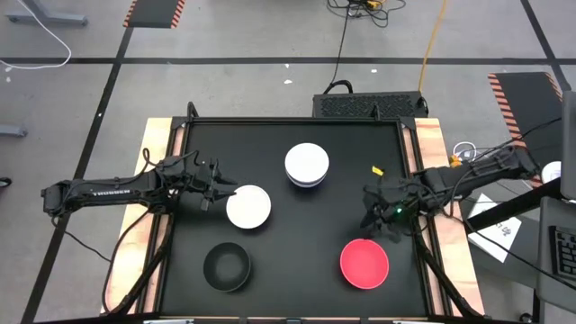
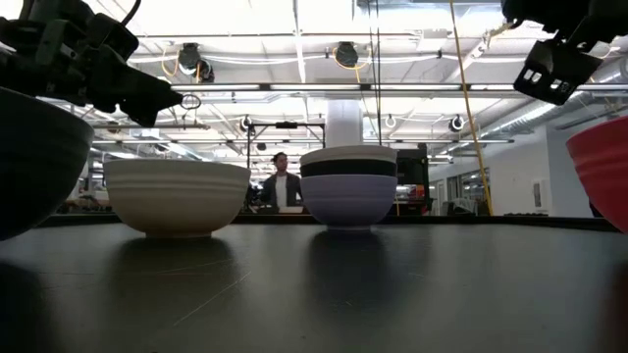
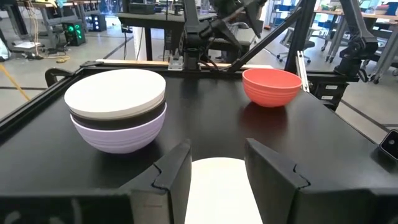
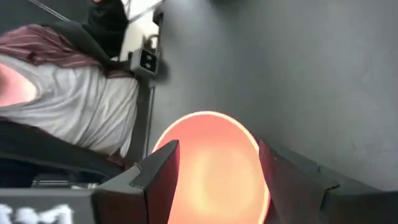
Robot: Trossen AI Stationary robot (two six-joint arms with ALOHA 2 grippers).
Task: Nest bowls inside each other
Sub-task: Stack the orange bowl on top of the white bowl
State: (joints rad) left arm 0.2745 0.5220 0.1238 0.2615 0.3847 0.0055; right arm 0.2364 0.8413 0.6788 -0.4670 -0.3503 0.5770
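A white bowl (image 1: 248, 206) stands on its base on the black table, left of the middle. My left gripper (image 3: 217, 155) hangs open just above the bowl's left rim, clear of it in the low view. A stack (image 1: 307, 165) of a white bowl in a black one in a lavender one (image 3: 118, 134) stands farther back. A black bowl (image 1: 227, 266) sits near the front left. A red bowl (image 1: 364, 263) sits at the front right. My right gripper (image 1: 373, 219) hovers open above and behind it, and the red bowl (image 4: 211, 168) shows between its fingers.
A small yellow tag is on my right gripper. Raised black rails (image 1: 409, 153) edge the table. A person in a grey shirt (image 4: 81, 106) shows beyond the table's near edge, and another person (image 2: 283, 186) stands far off in the room.
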